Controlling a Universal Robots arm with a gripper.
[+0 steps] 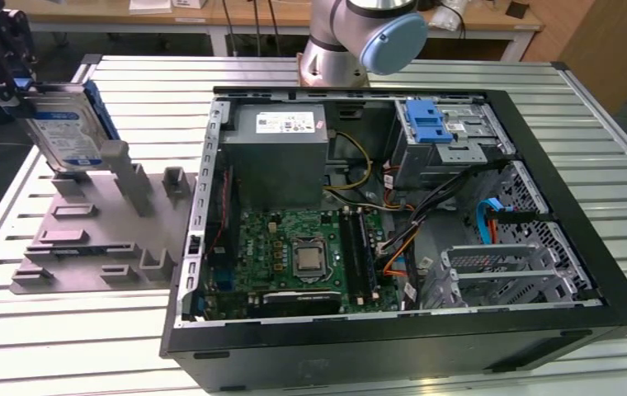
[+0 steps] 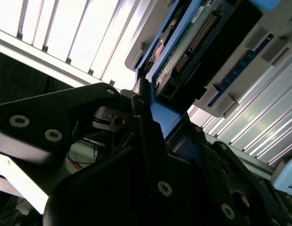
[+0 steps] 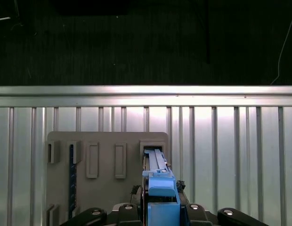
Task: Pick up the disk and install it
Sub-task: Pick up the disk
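Note:
The disk, a silver drive with a white-and-blue label in a blue carrier, stands on edge at the exterior view's far left. Its lower end is at the upright posts of the grey holder fixture; I cannot tell whether it still rests in the slot. My gripper is shut on the disk's upper end. In the first wrist view the blue carrier edge sits between the fingers, above the holder. The second wrist view shows the disk's circuit-board side clamped at my gripper.
An open computer case lies on the slatted metal table, right of the holder. Inside it are a metal drive cage with a blue latch, a lower cage, cables and the motherboard. The arm's base stands behind the case.

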